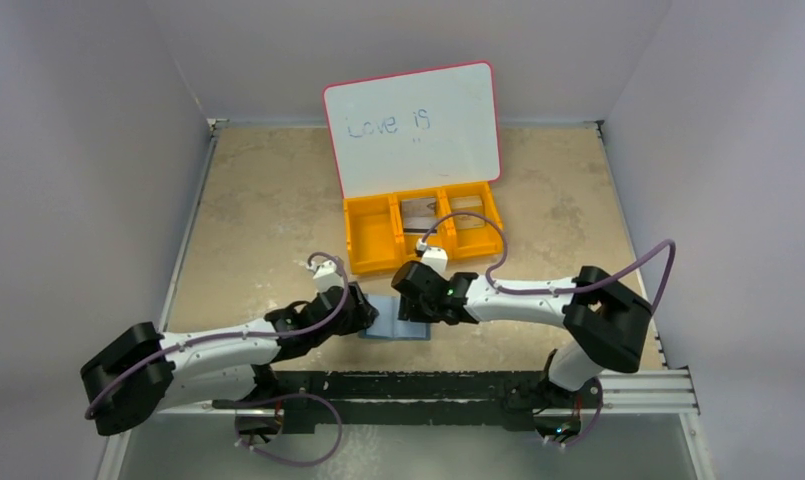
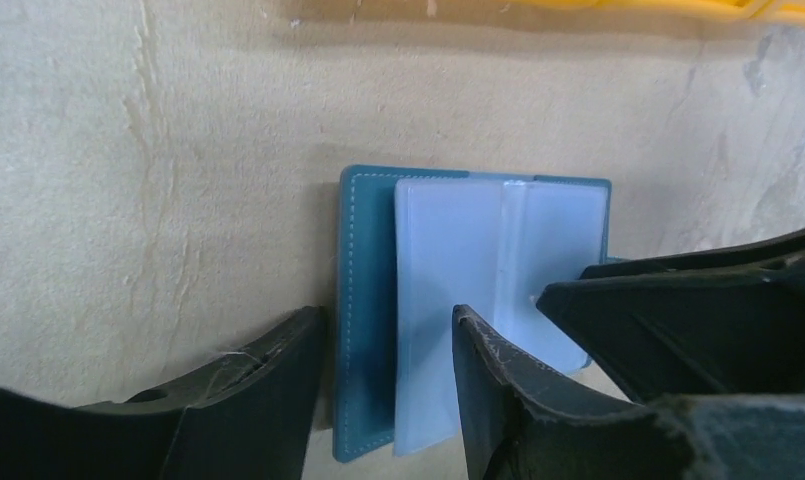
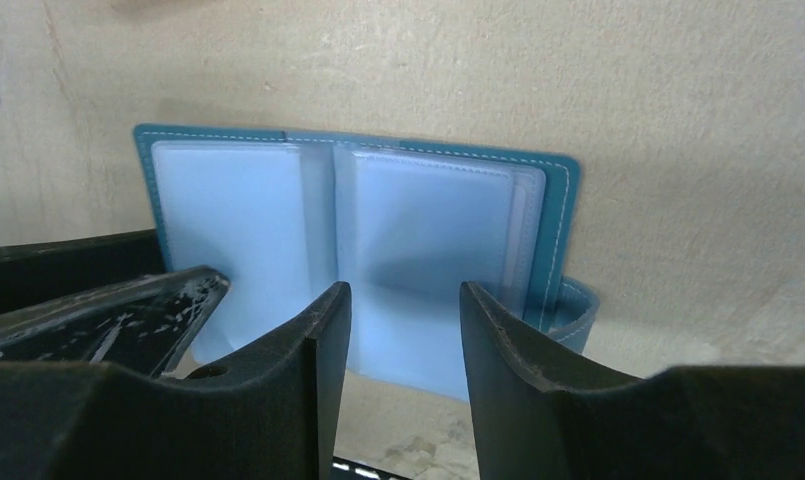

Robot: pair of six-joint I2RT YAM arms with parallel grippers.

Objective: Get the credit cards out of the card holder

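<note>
1. The tan, mottled counter (image 1: 258, 200) sat inside plain white walls, with wide bare stretches along its left and right sides.
2. A pink-rimmed whiteboard (image 1: 413, 125) leaned at the back. The orange three-compartment bin (image 1: 370, 232) stood just in front of it.
3. Flat greyish and tan pieces, apparently the credit cards (image 1: 418, 212), lay in the bin's middle and right compartments. The top view was too small to be sure of them.
4. The card holder (image 1: 396, 330) lay spread open and flat near the counter's front edge, between the two hands. A strip of bare counter separated it from the bin.
5. Its pale blue pocketed pages faced up inside a teal stitched border, and the closure tab (image 3: 578, 310) stuck out past the right-hand edge.
6. The left hand (image 2: 388, 330) was released, its fingers spread on either side of the holder's left border and the page edge. It grasped nothing.
7. The right hand (image 3: 403, 300) was likewise released, its jaws apart over the right-hand page and clamping nothing.
8. The two hands crowded close, and each wrist view caught a finger of the other at its edge.
</note>
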